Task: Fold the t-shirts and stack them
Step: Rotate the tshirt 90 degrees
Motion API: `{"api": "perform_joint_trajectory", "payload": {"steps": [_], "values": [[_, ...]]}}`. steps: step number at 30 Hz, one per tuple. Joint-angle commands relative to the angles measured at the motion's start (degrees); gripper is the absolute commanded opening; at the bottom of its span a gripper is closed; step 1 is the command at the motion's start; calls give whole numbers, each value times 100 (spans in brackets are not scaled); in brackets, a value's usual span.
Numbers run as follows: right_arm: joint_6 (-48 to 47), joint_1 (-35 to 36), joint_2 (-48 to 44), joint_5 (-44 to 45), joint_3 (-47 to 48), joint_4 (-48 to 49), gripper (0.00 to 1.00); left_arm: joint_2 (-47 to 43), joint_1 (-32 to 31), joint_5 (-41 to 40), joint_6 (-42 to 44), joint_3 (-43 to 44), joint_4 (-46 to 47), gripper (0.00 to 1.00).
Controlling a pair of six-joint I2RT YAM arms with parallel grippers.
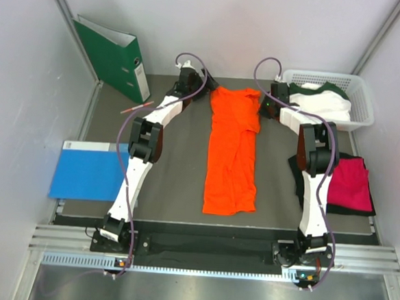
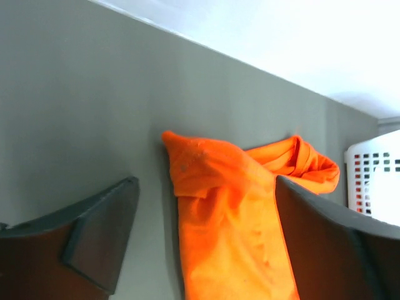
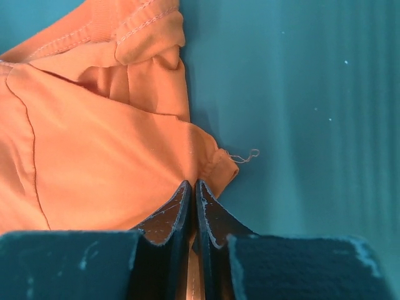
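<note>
**Shirt position.** The orange shirt (image 1: 233, 152) lies on the table (image 1: 178, 169) as a narrow strip in the centre of the top view. Its long axis runs from the upper edge of the frame toward the lower edge. The collar end is uppermost. The pink shirt (image 1: 352, 185) lies at centre right on the black shirt (image 1: 297, 177). The white shirt (image 1: 320, 103) sits in the basket (image 1: 361, 99) at upper right.

**Right gripper.** In the right wrist view the right gripper (image 3: 194, 186) has its jaws pressed together at lower centre. The orange hem puckers into the tips, so treat it as a pinch on the strip's upper right corner.

**Left gripper.** In the left wrist view the left gripper (image 2: 206, 181) stands wide, one finger at lower left and one at lower right. It holds nothing. The strip's upper left corner shows between and beyond the fingers, at frame centre. In the top view this gripper sits just beside that corner, to its upper left.

**Relation to check.** Both grippers are at the far end of the strip, one per corner, and only the right has cloth. The next fold likely carries this end down the long axis toward the lower edge. Before lifting, confirm that the left gripper has reached the corner to its lower right and closed on it. A one-sided lift would probably skew the strip.
</note>
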Motion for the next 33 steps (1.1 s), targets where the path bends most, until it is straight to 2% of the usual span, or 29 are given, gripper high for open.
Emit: {"api": "perform_joint_trajectory", "payload": {"steps": [1,7,9,10,12,13,15,16,21,25,28,33], "values": [[-23,-97,-312,383,-149,-251,6,331,10,-58,159,33,-206,98],[4,-97,-338,383,-228,-225,7,121,18,56,344,-168,-249,98],[-14,-97,-373,348,-254,-207,10,-300,27,91,397,-685,-171,98],[-23,-97,-399,330,-281,-199,23,-493,18,109,397,-1323,-66,98],[-66,-97,-565,251,-447,-76,38,-1178,18,83,362,-2072,311,98],[-58,-88,-645,233,-535,-15,50,-1398,18,57,310,-2816,505,98],[-67,-88,-925,163,-825,135,64,-1961,18,39,248,-3462,664,98],[-67,-88,-1023,163,-930,162,74,-2111,18,48,143,-4056,700,97],[-14,26,-1978,75,-1852,127,99,-2938,-43,513,-218,-5555,726,92],[56,228,-2780,119,-2731,118,100,-3525,-227,478,-332,-6642,262,92],[162,412,-3299,84,-3382,48,100,-3956,-482,443,-367,-7434,305,92],[346,746,-4064,-22,-4323,-153,100,-4441,-1061,250,-455,-8263,68,94]]}}
